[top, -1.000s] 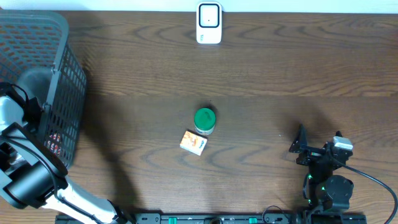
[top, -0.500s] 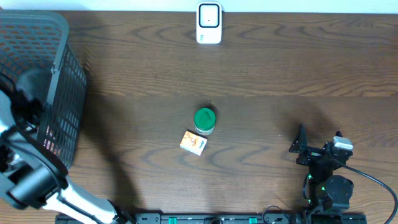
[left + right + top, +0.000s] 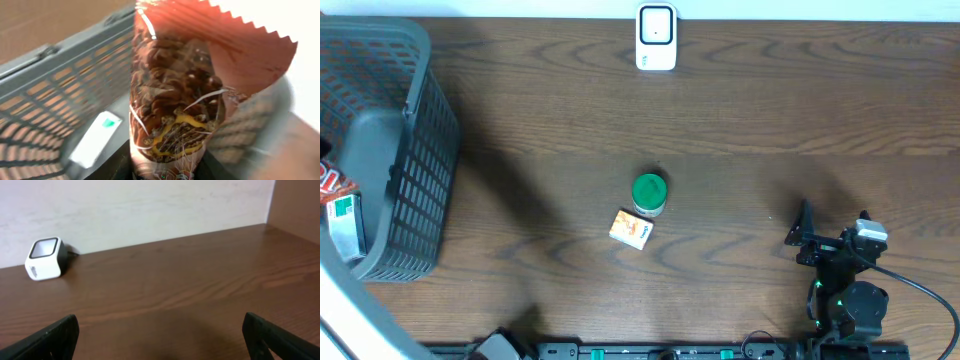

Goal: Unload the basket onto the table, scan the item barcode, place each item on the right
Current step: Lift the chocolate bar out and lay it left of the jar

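Observation:
The item, a reddish see-through snack bag [image 3: 180, 95] with a zigzag top edge, fills the left wrist view. My left gripper [image 3: 170, 171] is shut on its lower end, above the grey basket [image 3: 60, 75]. In the overhead view this gripper is out of frame, but part of the bag shows at the left edge. The white barcode scanner [image 3: 656, 37] stands at the table's far edge, also seen as the scanner [image 3: 45, 258] at the far left of the right wrist view. My right gripper [image 3: 830, 228] rests at the front right, jaws wide open with nothing between them [image 3: 167, 340].
A green-lidded jar [image 3: 649, 193] and a small orange box [image 3: 631, 229] lie mid-table. The basket [image 3: 420, 130] stands at the left edge, holding a white-and-green box [image 3: 345, 222]. The same box [image 3: 95, 140] shows below the bag.
My left arm has risen out of the basket, uncovering the box inside. The right arm has not moved.

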Robot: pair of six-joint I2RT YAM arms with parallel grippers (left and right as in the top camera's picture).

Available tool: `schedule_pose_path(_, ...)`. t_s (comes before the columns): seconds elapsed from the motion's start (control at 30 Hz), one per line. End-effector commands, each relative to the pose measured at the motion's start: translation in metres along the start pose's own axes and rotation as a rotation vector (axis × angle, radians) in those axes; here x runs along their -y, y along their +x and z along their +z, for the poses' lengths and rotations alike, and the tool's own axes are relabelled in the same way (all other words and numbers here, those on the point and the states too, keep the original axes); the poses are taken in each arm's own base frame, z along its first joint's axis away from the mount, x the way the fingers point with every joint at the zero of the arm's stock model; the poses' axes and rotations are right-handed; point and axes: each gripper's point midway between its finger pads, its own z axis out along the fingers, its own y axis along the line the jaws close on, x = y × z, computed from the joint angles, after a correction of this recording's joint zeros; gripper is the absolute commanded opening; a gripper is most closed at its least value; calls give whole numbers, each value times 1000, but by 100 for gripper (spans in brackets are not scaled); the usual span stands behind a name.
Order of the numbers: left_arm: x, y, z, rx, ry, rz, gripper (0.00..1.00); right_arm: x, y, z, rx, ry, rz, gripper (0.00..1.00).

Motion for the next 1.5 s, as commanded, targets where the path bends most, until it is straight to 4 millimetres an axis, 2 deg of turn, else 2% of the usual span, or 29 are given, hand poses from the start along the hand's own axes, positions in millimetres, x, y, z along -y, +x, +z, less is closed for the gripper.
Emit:
schedule_pose_path(0.0,56,-3,-48,47,305,-37,35,0,1,0,-2,-1,-8,99)
schedule_pose_path(0.1,96,12,-81,11,524,-8,35,0,1,0,-2,0,-8,99)
schedule_pose_path(0.17,113,30,-92,-54,596,4,36,0,1,0,-2,0,-8,99)
schedule_pose_path(0.27,130,63,-93,-179,638,38,35,0,1,0,-2,-1,-8,99)
schedule_pose_path(0.4,156,107,-84,-334,711,101,35,0,1,0,-2,0,-8,99)
schedule_pose_path(0.5,167,143,-68,-446,697,155,36,0,1,0,-2,0,-8,99)
schedule_pose_path(0.67,184,215,-31,-634,647,273,35,0,1,0,-2,-1,-8,99)
schedule_pose_path(0.7,193,240,-20,-692,657,303,35,0,1,0,-2,-1,-8,99)
schedule_pose_path(0.87,215,317,18,-837,672,395,35,0,1,0,-2,0,-8,99)
schedule_pose_path(0.97,216,356,40,-917,642,432,36,0,1,0,-2,-1,-8,99)
schedule_pose_path(1.1,200,400,71,-1011,495,484,36,0,1,0,-2,0,-8,99)
schedule_pose_path(1.2,193,427,84,-1078,444,511,36,0,1,0,-2,-1,-8,99)
schedule_pose_path(1.3,193,442,89,-1108,433,526,36,0,1,0,-2,-1,-8,99)
schedule_pose_path(1.37,194,442,90,-1102,438,528,36,0,1,0,-2,-1,-8,99)
schedule_pose_path(1.47,202,431,84,-1075,467,514,45,0,1,0,-2,0,-8,99)
